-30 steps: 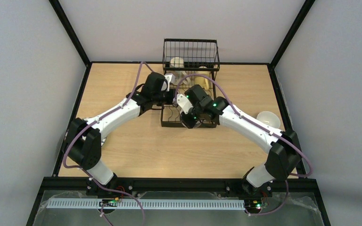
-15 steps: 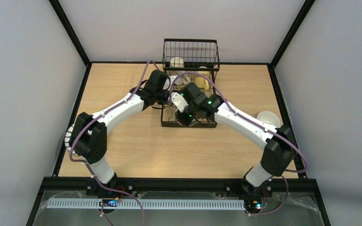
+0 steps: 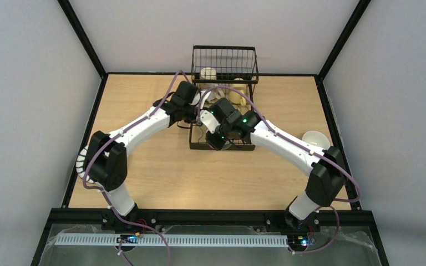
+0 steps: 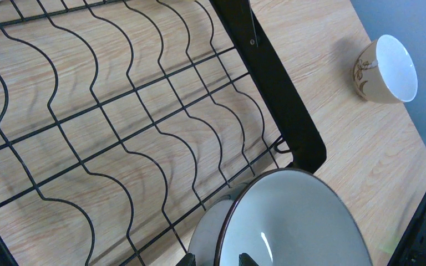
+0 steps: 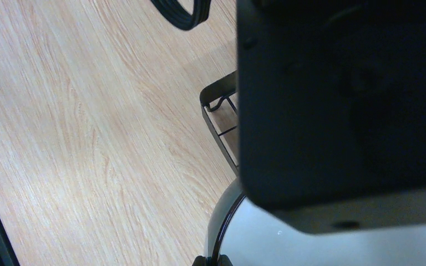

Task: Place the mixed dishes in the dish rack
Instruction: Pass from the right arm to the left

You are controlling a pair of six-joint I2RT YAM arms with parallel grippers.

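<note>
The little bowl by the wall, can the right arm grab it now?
Probably not yet. The right fingers are shut on the white bowl at the dish rack. The little bowl sits in the open beside that arm, so nothing seems to block it once they let go.

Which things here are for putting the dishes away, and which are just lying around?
For the job: dish rack, dark-rimmed bowl, cream bowl, beige mug, yellow mug.
Just there: purple cables, white slotted strip, table.

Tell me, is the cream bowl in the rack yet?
Out: the cream bowl sits on the table, well right of the dish rack.
</note>
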